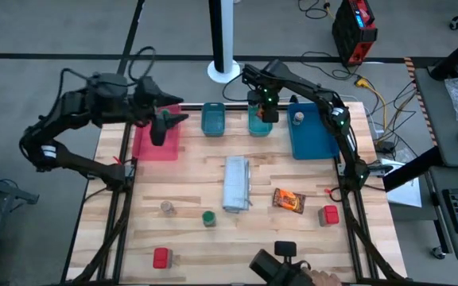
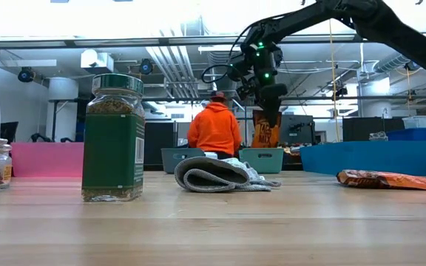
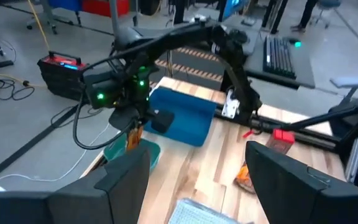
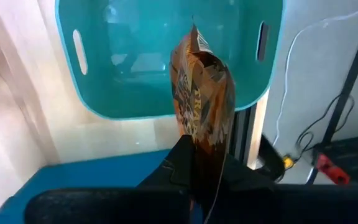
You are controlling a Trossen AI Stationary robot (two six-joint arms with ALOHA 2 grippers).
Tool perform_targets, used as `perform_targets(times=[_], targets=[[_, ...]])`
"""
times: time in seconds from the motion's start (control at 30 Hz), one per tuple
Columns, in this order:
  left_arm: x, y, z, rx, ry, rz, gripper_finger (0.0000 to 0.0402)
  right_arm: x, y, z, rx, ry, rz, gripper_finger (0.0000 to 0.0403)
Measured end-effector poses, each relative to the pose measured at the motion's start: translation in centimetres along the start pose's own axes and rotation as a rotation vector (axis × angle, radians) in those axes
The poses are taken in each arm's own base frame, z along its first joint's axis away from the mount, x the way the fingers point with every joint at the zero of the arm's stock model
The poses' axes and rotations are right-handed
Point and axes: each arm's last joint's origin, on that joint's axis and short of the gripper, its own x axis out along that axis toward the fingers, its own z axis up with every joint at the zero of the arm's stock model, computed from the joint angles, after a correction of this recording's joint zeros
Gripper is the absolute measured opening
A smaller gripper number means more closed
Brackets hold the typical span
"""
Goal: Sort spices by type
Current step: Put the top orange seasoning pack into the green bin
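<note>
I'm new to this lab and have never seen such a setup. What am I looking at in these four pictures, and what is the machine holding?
It is a robot with two dark arms at a wooden table, sorting spices into trays. One picture looks straight down from above, one looks level across the tabletop, and two come from cameras on the arms' wrists.

The right gripper is shut on an orange packet, which hangs over a teal tray. The left gripper is open above the pink tray.

A second teal tray and a blue tray holding a pale-lidded jar stand along the far edge. Nearer lie a folded grey cloth, another orange packet, a green-lidded jar, a second pale-lidded jar and two red boxes.

A person in orange is behind the table.
</note>
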Motion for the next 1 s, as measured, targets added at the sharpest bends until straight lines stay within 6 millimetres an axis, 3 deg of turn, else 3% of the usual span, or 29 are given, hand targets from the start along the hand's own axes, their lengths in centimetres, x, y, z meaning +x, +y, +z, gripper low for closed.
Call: perform_targets(times=[0.33,0.63,1.0], targets=[[-1.4,0.2,0.1,-0.011,-0.032,-0.005,0.0246,1.0,-0.7,0.9,-0.016,-0.038,-0.049,0.0009],[-0.2,0.0,0.0,-0.007,-0.005,0.001,0.0246,3.3,-1.4,1.4,-0.022,0.032,-0.064,0.0009],[0.6,-0.1,-0.1,-0.013,0.014,0.006,0.0246,3.8,-2.4,1.4,-0.038,0.0,-0.087,0.0009]])
